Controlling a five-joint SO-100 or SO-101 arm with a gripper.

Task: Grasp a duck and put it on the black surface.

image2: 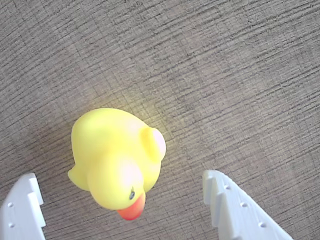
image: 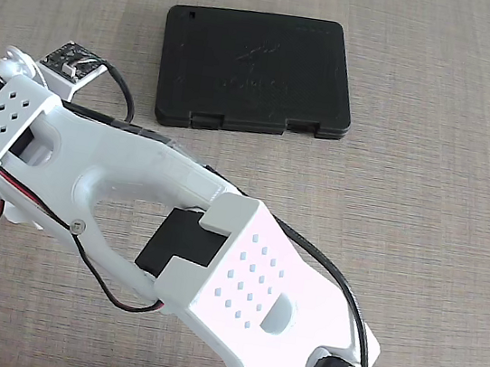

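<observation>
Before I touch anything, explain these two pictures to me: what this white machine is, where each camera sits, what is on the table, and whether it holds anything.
The white machine is a small robot arm standing on a wood-grain table. The fixed view looks down from above: it shows the arm stretching across the table and a flat black case lying beyond it, with nothing on it. The arm's claw is mostly hidden under the arm in that picture. The wrist view comes from a camera riding on the arm, looking down past the claw. Its two white fingers stand apart, one on each side of a yellow duck sitting on the table. The claw is open and holds nothing yet.
</observation>
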